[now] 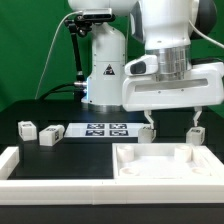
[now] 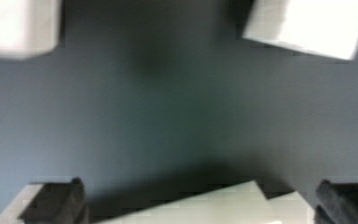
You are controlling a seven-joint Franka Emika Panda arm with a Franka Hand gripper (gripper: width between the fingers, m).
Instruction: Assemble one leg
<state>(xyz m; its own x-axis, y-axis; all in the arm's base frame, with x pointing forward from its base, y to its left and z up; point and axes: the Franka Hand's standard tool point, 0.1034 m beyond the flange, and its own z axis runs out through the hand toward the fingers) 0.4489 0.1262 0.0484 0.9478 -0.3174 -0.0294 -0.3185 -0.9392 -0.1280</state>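
Several legs stand on the dark table. Two legs (image 1: pixel 25 127) (image 1: pixel 47 136) are at the exterior view's left, and two more (image 1: pixel 147 131) (image 1: pixel 197 132) are just beyond the tabletop's far edge. My gripper (image 1: pixel 172 122) hangs over that far edge, open and empty, with its fingers spread wide in line with those two legs. In the wrist view the gripper (image 2: pixel 197 205) has dark fingers (image 2: pixel 51 200) at both sides, with a corner of the white tabletop (image 2: pixel 247 205) between them. Two blurred legs (image 2: pixel 16 25) (image 2: pixel 309 30) lie further off.
The large white tabletop (image 1: pixel 135 170) with raised rim lies at the front right. A white rim piece (image 1: pixel 20 160) runs along the front left. The marker board (image 1: pixel 105 129) lies flat mid-table. The robot base (image 1: pixel 100 70) stands behind it.
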